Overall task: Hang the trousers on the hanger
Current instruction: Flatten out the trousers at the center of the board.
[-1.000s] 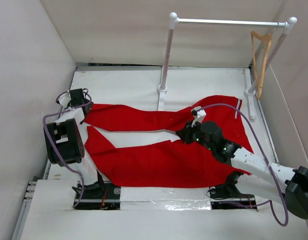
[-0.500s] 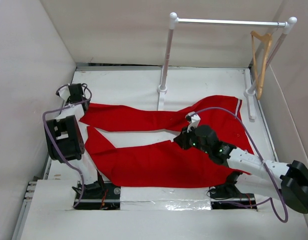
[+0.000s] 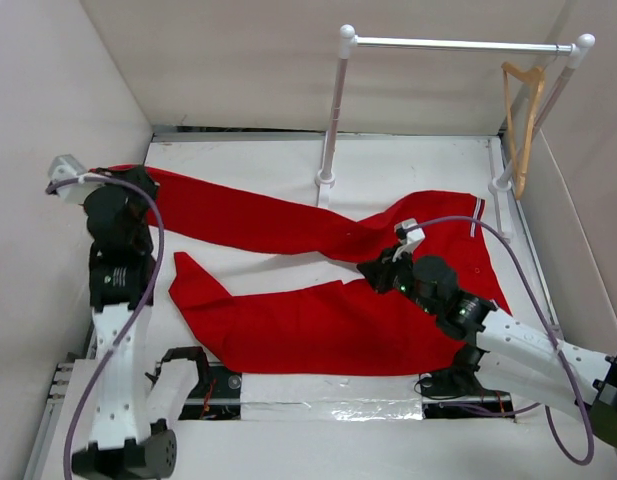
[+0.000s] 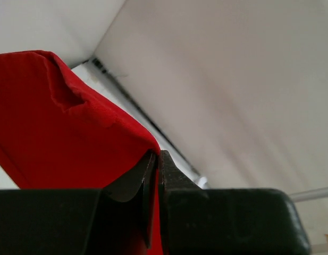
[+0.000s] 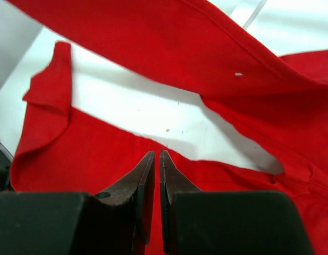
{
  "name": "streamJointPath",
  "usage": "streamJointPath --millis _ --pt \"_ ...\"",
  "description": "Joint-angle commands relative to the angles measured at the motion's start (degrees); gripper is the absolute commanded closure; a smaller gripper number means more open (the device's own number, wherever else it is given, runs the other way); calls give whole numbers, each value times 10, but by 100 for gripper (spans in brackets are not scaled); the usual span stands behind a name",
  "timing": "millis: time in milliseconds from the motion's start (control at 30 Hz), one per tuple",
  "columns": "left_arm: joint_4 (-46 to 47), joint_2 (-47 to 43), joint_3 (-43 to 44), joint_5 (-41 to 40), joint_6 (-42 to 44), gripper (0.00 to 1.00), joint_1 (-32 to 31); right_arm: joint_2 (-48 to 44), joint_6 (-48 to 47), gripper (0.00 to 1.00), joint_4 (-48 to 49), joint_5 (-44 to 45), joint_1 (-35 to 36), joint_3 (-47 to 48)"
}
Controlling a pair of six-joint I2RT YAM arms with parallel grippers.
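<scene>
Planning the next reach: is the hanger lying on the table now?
No, the hanger hangs by its hook from the right end of the rail, apart from the trousers.

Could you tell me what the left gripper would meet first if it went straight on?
The left gripper, shut on the trousers, would probably meet the back wall near its foot; depth is unclear.
</scene>
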Motion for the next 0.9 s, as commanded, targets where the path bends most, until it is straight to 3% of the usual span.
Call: streamJointPath --millis 0,167,333,400,567,733,800,867 --pt "-53 -41 47 21 -11 100 3 -23 3 86 5 38 -1 5" --pt "-80 -18 119 22 1 100 3 -27 10 85 5 51 -12 12" --pt "-22 61 100 9 -5 100 21 5 4 82 -1 49 -48 32" --pt "4 122 107 9 -9 100 44 11 2 82 -3 45 -56 36" --pt "-19 323 243 -34 3 100 76 10 3 81 -2 55 -67 25" --pt "-27 441 308 -75 4 100 116 7 2 82 -17 62 -101 22" --pt "-27 484 320 -82 17 95 117 6 3 82 -18 56 -112 21" --pt "-19 518 332 -92 36 75 117 7 4 82 -16 56 -112 20"
